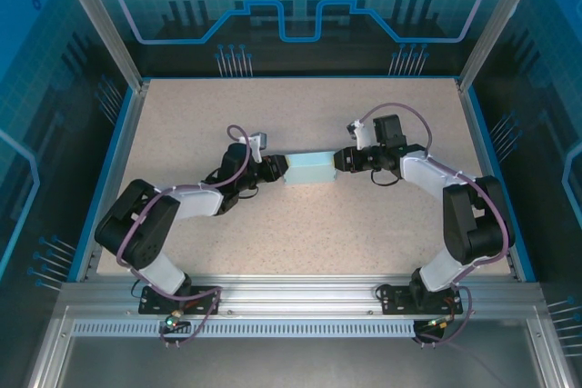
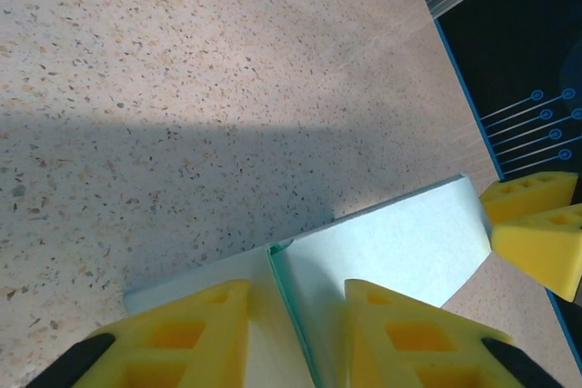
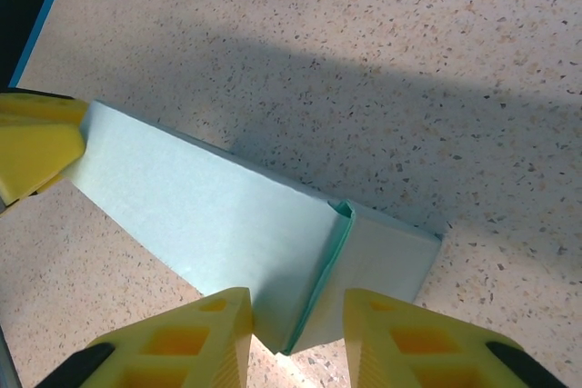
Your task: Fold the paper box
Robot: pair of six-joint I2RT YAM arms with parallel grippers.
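The paper box (image 1: 309, 168) is a small light blue rectangular box lying mid-table between both grippers. My left gripper (image 1: 278, 170) is at its left end and my right gripper (image 1: 338, 161) at its right end. In the left wrist view the box (image 2: 400, 243) runs away from my left gripper (image 2: 296, 293), whose yellow fingers (image 2: 195, 333) press the card on either side of a folded end edge. In the right wrist view my right gripper (image 3: 296, 302) closes the same way over a corner of the box (image 3: 209, 206), one finger on the long face, one on the end face.
The speckled beige table (image 1: 300, 233) has a blue rim (image 1: 116, 161) on its sides and an aluminium rail (image 1: 300, 302) at the near edge, where both arm bases stand. The other gripper's yellow fingers (image 2: 536, 224) sit at the box's far end.
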